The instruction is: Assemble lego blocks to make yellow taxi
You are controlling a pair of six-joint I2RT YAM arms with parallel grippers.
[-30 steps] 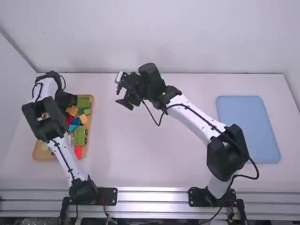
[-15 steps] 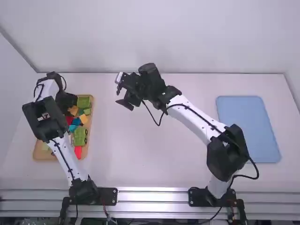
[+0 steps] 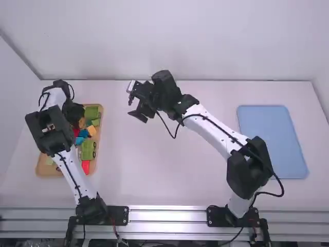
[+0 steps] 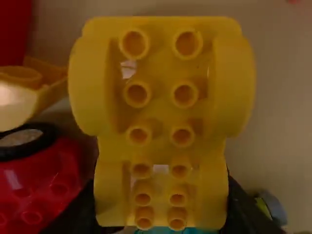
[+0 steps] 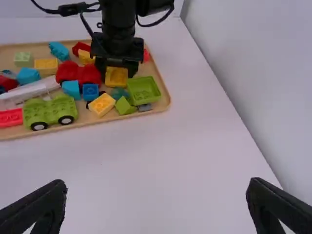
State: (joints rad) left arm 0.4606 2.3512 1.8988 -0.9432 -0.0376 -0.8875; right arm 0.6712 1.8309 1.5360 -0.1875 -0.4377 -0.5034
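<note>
Gripping yellow car base (image 4: 161,117) off-centre.
Held in closed jaws of left gripper (image 4: 162,195), near far edge of tray (image 3: 45,173); could swivel or slip if lifted fast, being squeezed at one end only. Could also snag red block (image 4: 41,178) just beside and drag it along. Getting no support against tipping from right gripper (image 5: 156,187), over counter (image 3: 164,170) with empty jaws parted.

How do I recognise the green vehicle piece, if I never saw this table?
Find the wooden tray. Along its edge, beside a flat red brick, sits the green vehicle piece. Its black-and-white wheels separate it from the other green blocks.
</note>
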